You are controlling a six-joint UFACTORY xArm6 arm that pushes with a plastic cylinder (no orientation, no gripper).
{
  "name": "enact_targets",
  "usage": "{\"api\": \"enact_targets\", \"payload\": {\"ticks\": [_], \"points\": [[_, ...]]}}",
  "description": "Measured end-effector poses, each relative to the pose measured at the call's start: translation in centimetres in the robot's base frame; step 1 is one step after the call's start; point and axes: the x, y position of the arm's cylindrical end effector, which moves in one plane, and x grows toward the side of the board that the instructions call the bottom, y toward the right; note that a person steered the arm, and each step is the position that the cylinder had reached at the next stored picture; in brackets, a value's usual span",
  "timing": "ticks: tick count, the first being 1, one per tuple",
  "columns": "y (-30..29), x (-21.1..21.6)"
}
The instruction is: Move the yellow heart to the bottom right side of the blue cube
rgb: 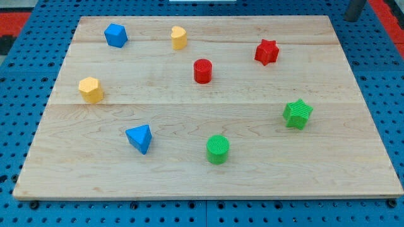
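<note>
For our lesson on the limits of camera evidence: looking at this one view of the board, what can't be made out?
- My tip: the rod is cut off by the view's top edge at the right, beyond the board; where its end sits is unclear.
- Far sides of the yellow heart and blue cube: hidden by the blocks themselves.

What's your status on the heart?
My tip off the board, view's top right, far from all blocks. Yellow heart at view's top, right of blue cube, not yet moved. Path between them clear.
</note>
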Motion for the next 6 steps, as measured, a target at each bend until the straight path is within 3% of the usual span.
{"api": "enact_targets", "payload": {"ticks": [3,4,5,6], "points": [[-2.6,0.8],[-14.6,0.9],[-20.1,0.9],[-20.1,0.9]]}}
